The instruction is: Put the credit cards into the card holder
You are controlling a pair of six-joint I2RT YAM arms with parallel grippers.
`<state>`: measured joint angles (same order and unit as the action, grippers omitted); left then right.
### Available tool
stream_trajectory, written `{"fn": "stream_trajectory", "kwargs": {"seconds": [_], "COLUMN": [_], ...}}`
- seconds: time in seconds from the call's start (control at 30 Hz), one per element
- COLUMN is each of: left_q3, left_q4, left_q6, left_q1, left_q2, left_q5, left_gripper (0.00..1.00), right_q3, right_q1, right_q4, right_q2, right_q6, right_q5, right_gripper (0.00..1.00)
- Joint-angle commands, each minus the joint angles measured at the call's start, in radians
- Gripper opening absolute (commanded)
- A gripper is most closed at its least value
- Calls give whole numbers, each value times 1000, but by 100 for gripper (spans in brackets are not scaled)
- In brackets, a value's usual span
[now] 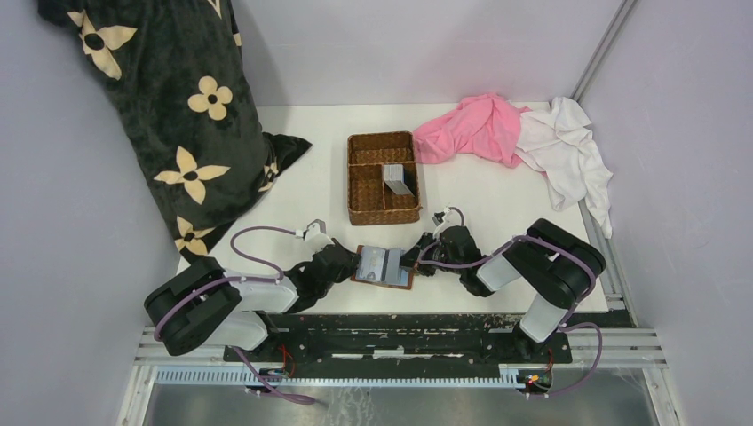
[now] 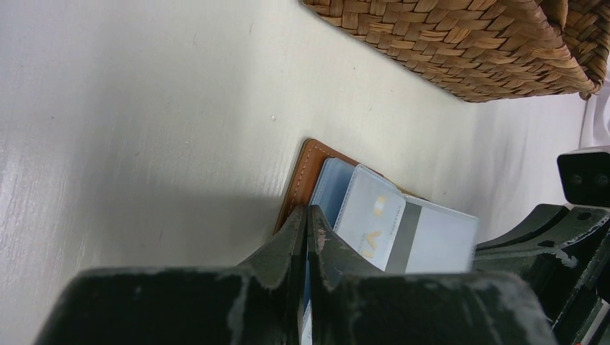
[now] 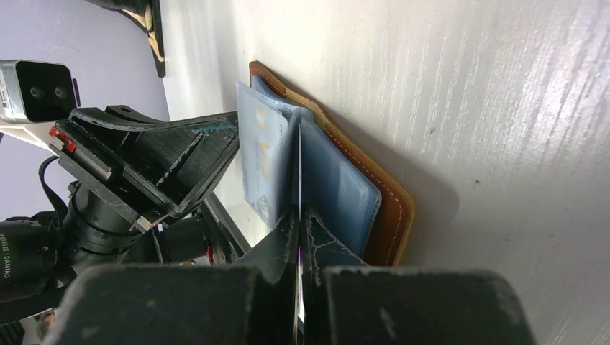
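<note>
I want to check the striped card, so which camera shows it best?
The left wrist view: the striped card faces the lens, its dark stripe and face plain, lying in the open holder. The right wrist view catches it at a steep slant; the top view shows it tiny.

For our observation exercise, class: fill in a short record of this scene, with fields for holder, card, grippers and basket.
card holder: open, flat on the table
credit card: lying over its sleeves, dark stripe showing
left gripper: shut on a sleeve of the card holder
right gripper: shut, apparently on the credit card's edge
basket: more cards standing in one compartment
</note>
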<state>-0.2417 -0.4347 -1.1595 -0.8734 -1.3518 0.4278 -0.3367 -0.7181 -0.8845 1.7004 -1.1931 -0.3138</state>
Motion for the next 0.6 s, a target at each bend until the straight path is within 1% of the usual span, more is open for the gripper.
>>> {"fn": "stream_trajectory", "kwargs": {"seconds": [0.0, 0.2, 0.57], "left_q3": [59, 70, 73], "left_q4": [218, 220, 222], "left_q6": [-1, -9, -13], "left_q1": [-22, -29, -34], "left_q2": [-69, -59, -55], "left_q5": [-36, -26, -21], "left_gripper": [10, 10, 9], "right_q3": [0, 20, 24], "right_q1": [-5, -5, -4], "right_q4": [-103, -150, -186], "right_q2": [30, 54, 79], "right_q6": [-16, -26, -35], "right_q5": [-14, -9, -7], "right_gripper": [1, 1, 1]}}
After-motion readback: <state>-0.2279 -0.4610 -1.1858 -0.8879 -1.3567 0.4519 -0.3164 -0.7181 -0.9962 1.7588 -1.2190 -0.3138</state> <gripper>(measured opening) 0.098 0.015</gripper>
